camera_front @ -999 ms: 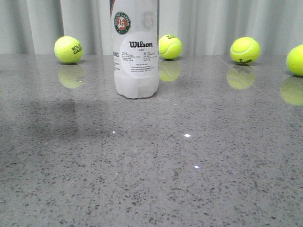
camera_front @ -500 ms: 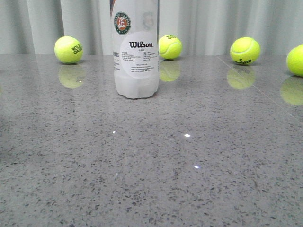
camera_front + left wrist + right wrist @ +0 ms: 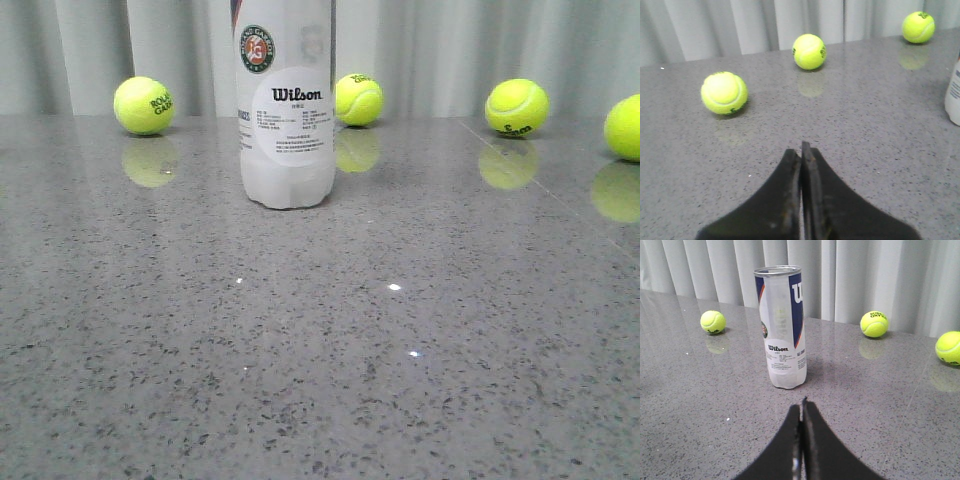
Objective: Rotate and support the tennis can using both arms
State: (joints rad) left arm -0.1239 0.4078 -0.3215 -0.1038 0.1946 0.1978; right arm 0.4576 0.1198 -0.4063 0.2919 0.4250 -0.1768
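The tennis can point(image 3: 288, 110) stands upright on the grey table, its round white Wilson label facing the front camera; its top is cut off in that view. In the right wrist view the whole can point(image 3: 782, 330) shows, with metal rim, navy W band and orange stripe, standing a short way ahead of my right gripper point(image 3: 801, 407), which is shut and empty. My left gripper point(image 3: 801, 149) is shut and empty over bare table; only the can's lower edge point(image 3: 953, 97) shows at that view's side. Neither gripper shows in the front view.
Yellow-green tennis balls lie along the back of the table by the white curtain: one point(image 3: 143, 105) left of the can, one point(image 3: 359, 99) just behind it, two point(image 3: 516, 107) point(image 3: 625, 127) at the right. The table point(image 3: 320, 350) is grey speckled stone.
A dark shadow on the table at the left of the front view has faded away. The can and the balls have not moved.
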